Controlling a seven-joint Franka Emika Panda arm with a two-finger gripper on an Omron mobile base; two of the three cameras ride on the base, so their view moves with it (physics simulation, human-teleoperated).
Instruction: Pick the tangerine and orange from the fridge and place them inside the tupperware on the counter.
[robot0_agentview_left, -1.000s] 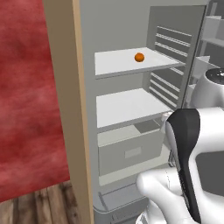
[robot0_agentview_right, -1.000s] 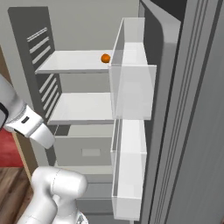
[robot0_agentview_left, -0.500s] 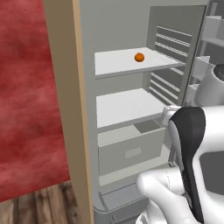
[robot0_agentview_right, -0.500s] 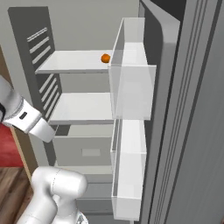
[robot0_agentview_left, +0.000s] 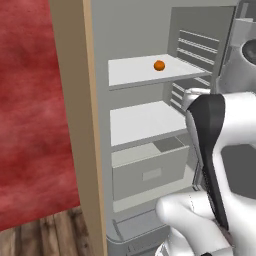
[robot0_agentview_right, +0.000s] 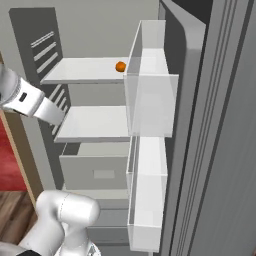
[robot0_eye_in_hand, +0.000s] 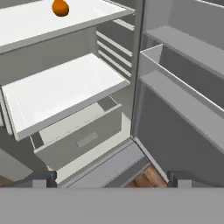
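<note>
- One orange fruit (robot0_eye_in_hand: 60, 8), tangerine or orange I could not tell, sat on the top shelf (robot0_eye_in_hand: 26, 26), upper left of the hand view.
- The fridge (robot0_agentview_left: 145, 125) stood open.
- The gripper (robot0_eye_in_hand: 111, 177) was spread wide, empty, well below the fruit; nothing seemed picked yet.

The fridge (robot0_agentview_left: 145, 125) is cut off at the top and bottom edges of the left base view, and the white arm hides its lower right interior. A small orange fruit (robot0_agentview_left: 159, 65) on the upper shelf is too small to tell tangerine from orange. In the right base view the door racks (robot0_agentview_right: 150, 100) partly cover that fruit (robot0_agentview_right: 120, 66) and the shelves' right ends.
</note>
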